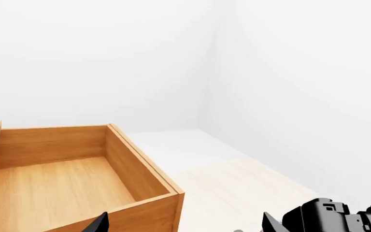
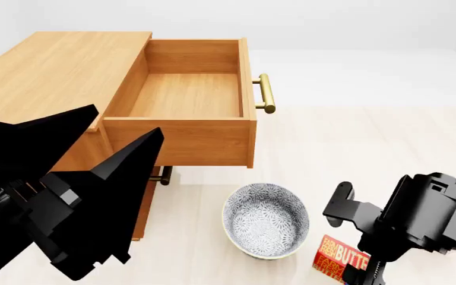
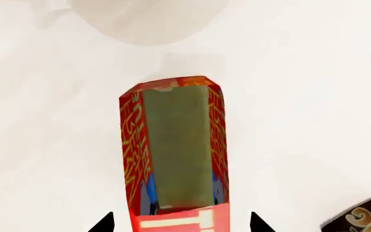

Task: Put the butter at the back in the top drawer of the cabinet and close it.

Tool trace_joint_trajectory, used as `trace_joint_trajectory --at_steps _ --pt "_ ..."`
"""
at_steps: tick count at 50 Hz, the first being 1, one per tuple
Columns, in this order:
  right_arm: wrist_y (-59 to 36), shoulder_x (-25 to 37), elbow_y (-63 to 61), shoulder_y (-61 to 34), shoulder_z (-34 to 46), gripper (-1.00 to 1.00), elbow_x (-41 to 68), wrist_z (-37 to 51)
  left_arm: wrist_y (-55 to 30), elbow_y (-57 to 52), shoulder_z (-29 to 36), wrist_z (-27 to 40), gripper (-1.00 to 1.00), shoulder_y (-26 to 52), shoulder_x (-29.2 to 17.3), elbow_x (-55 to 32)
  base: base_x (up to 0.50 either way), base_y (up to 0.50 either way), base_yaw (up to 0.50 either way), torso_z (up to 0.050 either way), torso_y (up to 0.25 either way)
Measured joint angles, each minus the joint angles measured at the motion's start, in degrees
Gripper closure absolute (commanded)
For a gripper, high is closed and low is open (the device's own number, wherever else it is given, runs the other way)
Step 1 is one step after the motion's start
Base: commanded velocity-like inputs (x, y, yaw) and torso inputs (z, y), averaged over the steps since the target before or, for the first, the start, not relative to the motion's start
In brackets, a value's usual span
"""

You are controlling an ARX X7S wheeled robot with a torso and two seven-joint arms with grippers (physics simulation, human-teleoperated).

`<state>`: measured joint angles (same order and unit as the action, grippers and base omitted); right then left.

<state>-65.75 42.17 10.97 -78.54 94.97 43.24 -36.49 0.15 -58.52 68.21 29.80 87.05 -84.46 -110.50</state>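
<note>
The butter point(image 2: 341, 255), a red-orange box with yellow lettering, lies on the pale floor right of the bowl. In the right wrist view the butter point(image 3: 176, 154) sits between the two tips of my right gripper point(image 3: 180, 223), which is open with a gap on each side. The cabinet point(image 2: 54, 71) stands at the left, with its top drawer point(image 2: 192, 95) pulled fully out and empty. My left gripper point(image 2: 125, 122) is open and empty near the drawer's front corner. The left wrist view shows that gripper point(image 1: 184, 224) and the drawer point(image 1: 56, 179).
A patterned grey bowl point(image 2: 265, 219) stands on the floor between cabinet and butter. The drawer's brass handle point(image 2: 265, 94) sticks out to the right. A lower drawer's handle point(image 2: 162, 175) shows beneath. A brown box corner point(image 3: 359, 217) lies beside the butter. My right arm point(image 2: 426, 214) hangs over the butter.
</note>
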Motion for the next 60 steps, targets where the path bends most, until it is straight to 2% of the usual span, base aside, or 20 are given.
trace_joint_trajectory --at_steps 23,24,47,60 --pt "5.2 -2.9 8.3 4.4 1.3 -1.0 -1.3 -3.0 -0.6 -0.1 -0.9 0.6 -1.0 -0.2 0.3 -0.3 0.0 0.0 0.0 0.0 0.0" --pt "5.3 -3.0 8.5 4.6 1.3 1.0 -1.3 -3.0 -0.6 -0.1 -0.9 0.6 -1.0 -0.3 0.4 -0.3 0.0 0.0 0.0 0.0 0.0" --pt "5.7 -2.8 9.0 4.8 1.2 1.0 -1.7 -1.5 -0.5 -0.1 -1.3 0.6 -1.0 -1.4 0.5 0.2 0.0 0.0 0.0 0.0 0.0" --pt "1.8 2.1 -0.9 2.6 1.0 1.0 -0.3 1.1 -0.5 -0.3 -1.7 0.3 -1.0 -1.8 0.1 0.3 0.0 0.0 0.0 0.0 0.0"
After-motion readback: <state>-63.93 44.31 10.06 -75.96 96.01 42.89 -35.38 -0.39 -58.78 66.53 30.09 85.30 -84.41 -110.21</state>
